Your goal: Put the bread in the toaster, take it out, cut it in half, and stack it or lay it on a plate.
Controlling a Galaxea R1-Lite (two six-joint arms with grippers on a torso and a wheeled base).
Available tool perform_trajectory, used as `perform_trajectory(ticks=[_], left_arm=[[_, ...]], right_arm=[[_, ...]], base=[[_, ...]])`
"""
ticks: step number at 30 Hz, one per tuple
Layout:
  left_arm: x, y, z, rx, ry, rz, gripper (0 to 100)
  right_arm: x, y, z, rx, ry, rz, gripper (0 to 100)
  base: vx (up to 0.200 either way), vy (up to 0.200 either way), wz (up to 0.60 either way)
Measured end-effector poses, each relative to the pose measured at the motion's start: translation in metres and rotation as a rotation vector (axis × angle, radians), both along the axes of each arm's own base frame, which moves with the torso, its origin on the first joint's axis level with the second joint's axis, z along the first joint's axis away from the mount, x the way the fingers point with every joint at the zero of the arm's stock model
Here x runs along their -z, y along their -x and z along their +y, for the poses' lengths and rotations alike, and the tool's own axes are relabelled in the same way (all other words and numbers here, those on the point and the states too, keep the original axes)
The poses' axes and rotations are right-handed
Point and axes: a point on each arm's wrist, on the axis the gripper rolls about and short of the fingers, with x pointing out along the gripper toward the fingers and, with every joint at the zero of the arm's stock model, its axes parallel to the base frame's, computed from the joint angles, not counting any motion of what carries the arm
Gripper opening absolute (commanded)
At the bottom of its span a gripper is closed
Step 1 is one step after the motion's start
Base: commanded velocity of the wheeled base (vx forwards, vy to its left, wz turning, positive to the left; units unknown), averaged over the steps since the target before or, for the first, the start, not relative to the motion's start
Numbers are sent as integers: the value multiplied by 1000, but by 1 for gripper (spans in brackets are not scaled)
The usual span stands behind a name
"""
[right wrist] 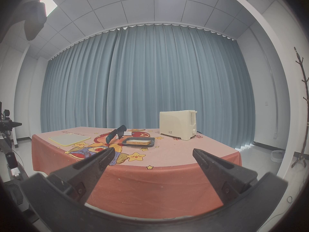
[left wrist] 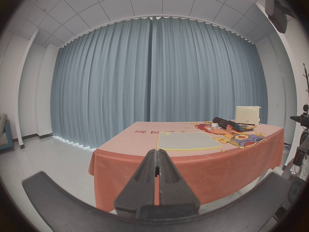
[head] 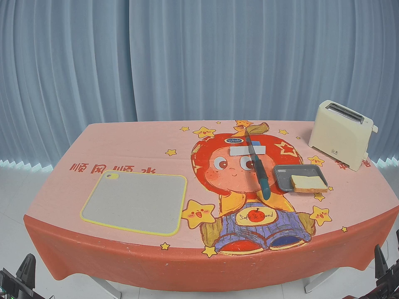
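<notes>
A slice of bread [head: 308,183] lies on a small dark tray [head: 286,173] at the table's right. A cream toaster [head: 341,134] stands at the far right corner. A knife [head: 258,167] with a teal handle rests on a white block near the table's middle. A grey cutting board with a yellow rim [head: 136,201] lies at the front left. My left gripper [left wrist: 157,165] is shut and held low, off the table's left front. My right gripper [right wrist: 153,165] is open and held low off the right front, facing the tray [right wrist: 138,141] and toaster [right wrist: 178,124].
A pink cloth with a cartoon print covers the table [head: 137,146] and hangs over its front edge. A blue-grey curtain closes off the back. Bare floor lies around the table, and a coat stand [right wrist: 301,107] is at the right wall.
</notes>
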Motion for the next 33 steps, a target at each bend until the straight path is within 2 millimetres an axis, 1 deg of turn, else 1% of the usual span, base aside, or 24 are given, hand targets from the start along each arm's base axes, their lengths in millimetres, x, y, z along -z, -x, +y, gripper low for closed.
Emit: perform_trajectory(ticks=[33], left_arm=[[0,0,0,1,0,0,0]], right_arm=[[0,0,-1,43,-20,-1,100]], base=[[0,0,0]])
